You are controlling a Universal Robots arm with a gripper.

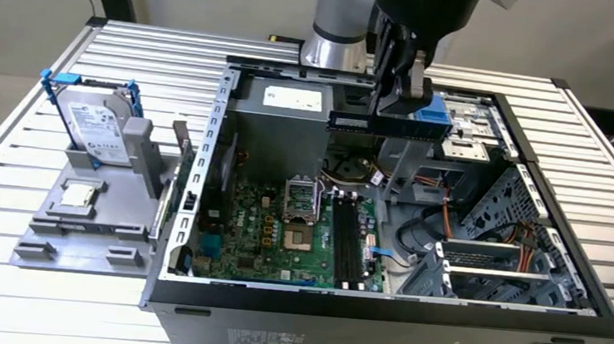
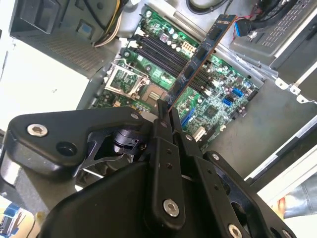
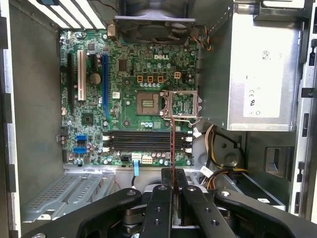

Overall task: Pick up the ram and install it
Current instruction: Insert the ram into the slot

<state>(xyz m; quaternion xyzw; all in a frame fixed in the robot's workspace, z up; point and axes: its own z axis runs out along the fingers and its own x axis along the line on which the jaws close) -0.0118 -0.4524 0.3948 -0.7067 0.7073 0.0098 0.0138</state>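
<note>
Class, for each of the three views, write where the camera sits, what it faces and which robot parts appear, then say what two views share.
Exterior view: off the arm, looking down into the open computer case; arm and gripper above it.
First wrist view: on the arm, squarely facing the motherboard; gripper in front.
Second wrist view: on the arm, facing the motherboard slantwise; gripper in front.
Shared: both wrist views show the gripper shut on the ram.

The ram (image 1: 361, 124) above the case (image 1: 382, 333)
</note>
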